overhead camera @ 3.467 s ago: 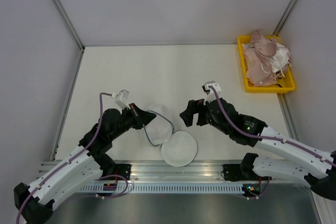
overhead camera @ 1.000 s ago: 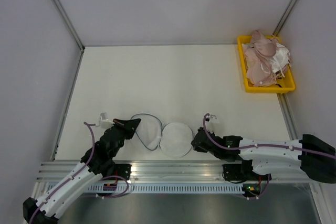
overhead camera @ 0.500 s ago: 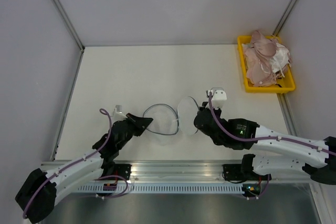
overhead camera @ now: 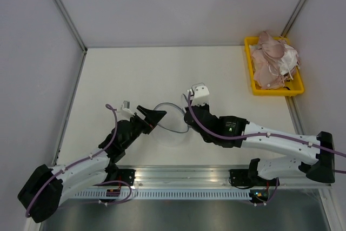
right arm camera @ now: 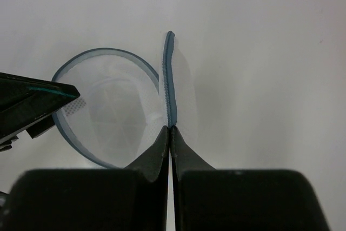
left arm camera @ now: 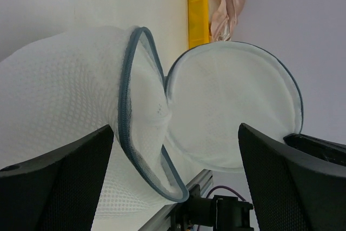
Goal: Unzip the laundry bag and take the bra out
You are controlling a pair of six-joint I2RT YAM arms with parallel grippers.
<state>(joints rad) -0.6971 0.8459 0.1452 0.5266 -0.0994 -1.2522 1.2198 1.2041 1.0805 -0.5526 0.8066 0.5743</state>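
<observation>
Bag mouth is unzipped: we see the laundry bag (overhead camera: pixel 172 132) near the table's (overhead camera: pixel 162 68) front edge, between both arms. Right gripper (right arm camera: pixel 171 129) pinches its dark zipper rim, one flap upright. Left gripper (overhead camera: pixel 155 115) is spread wide beside the mesh, holding nothing. Pink garments (overhead camera: pixel 273 60) fill the yellow tray (overhead camera: pixel 250 68).

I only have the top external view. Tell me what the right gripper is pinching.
Observer: In the right wrist view the right gripper is shut on the lid flap of the laundry bag, at its zipper edge; the flap stands edge-on.
Operator: Report the left gripper.
Observer: The left wrist view shows the left gripper open, fingers wide apart, the bag's rim between them.
Operator: Check inside for the bra.
Observer: Through the open mouth I see only white mesh; no pink fabric shows.
</observation>
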